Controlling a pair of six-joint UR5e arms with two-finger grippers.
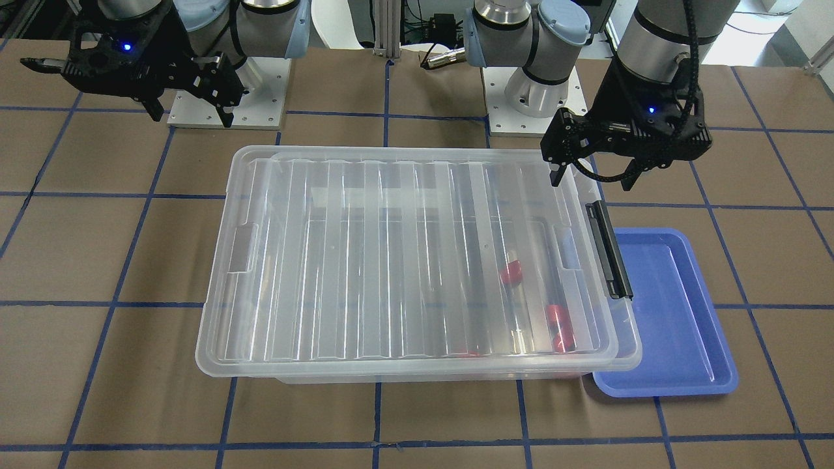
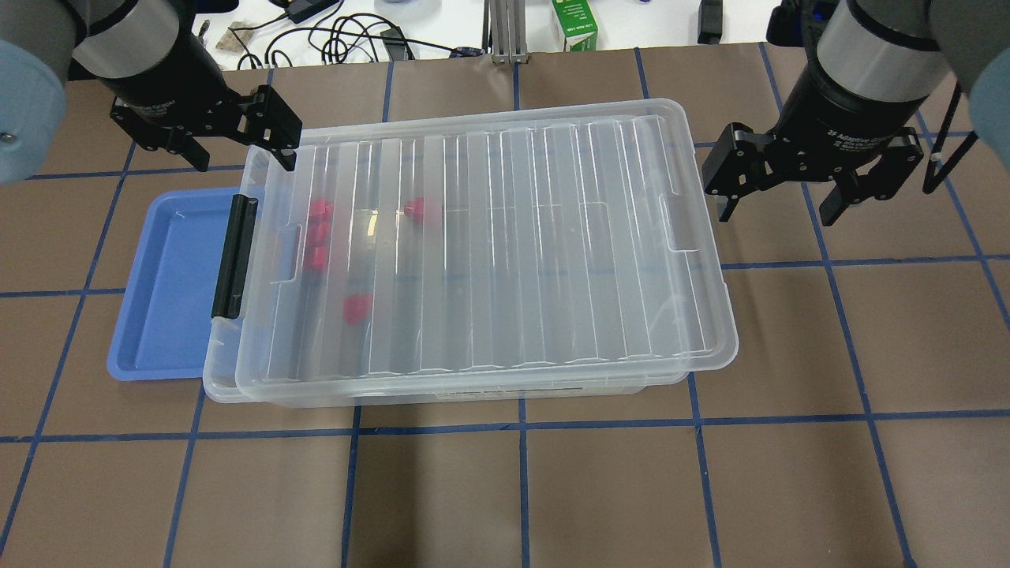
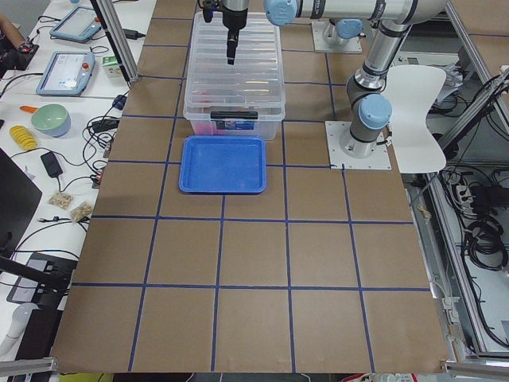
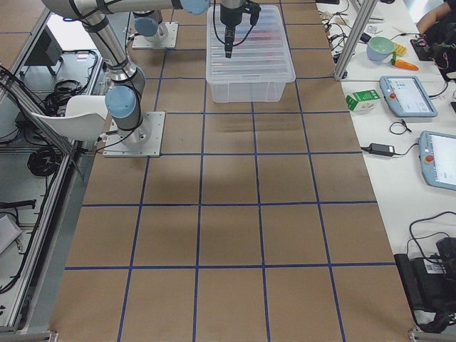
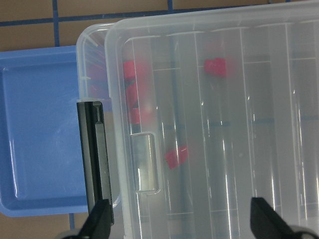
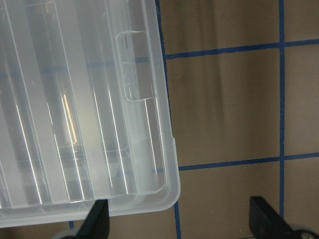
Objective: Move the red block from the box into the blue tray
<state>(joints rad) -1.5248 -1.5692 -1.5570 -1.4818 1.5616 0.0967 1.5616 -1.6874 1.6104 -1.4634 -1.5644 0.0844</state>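
**Blocks shut under the lid, both pincers wide and empty**

The red block (image 2: 357,308) lies with four like it on the floor of the box (image 2: 225,388). In the overhead view they are bunched toward its 9 o'clock end, beneath the ribbed lid (image 2: 513,237). None can be reached until that lid comes off.

The blue tray (image 2: 162,284) sits at the box's 9 o'clock, partly under its rim, probably to keep the carry short. The left gripper (image 2: 243,158) hovers at the lid's 10 o'clock corner and the right gripper (image 2: 776,209) off its 2 o'clock end. Both are spread open and hold nothing, apparently posed for a two-handed lift.

The left wrist view shows the black latch bar (image 5: 94,154) overhanging the tray. The right wrist view shows only a clear tab (image 6: 137,67).
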